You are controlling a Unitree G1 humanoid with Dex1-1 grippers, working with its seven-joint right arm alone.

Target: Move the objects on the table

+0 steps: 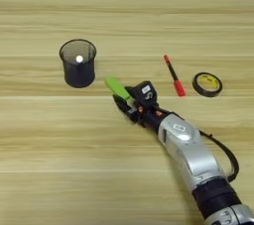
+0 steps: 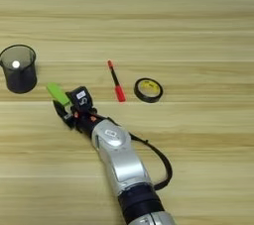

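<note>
Evidently closing the tool [image 1: 124,101] on the green block [image 1: 116,87], between the mesh cup [image 1: 78,63] and the pen [image 1: 173,76] above the worktop [image 1: 127,16]; best kept level, tape roll [image 1: 207,84] untouched.

black mesh cup [image 1: 78,64] standing upright, small white spot inside it

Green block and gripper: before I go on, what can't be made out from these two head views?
- Bright green rectangular block: its near end is between the right gripper's fingers in both views; a grasp can't be confirmed.
- Black mesh cup: a pale spot shows inside, too small to identify.
- Silver forearm: cut off by the bottom edge.
</note>
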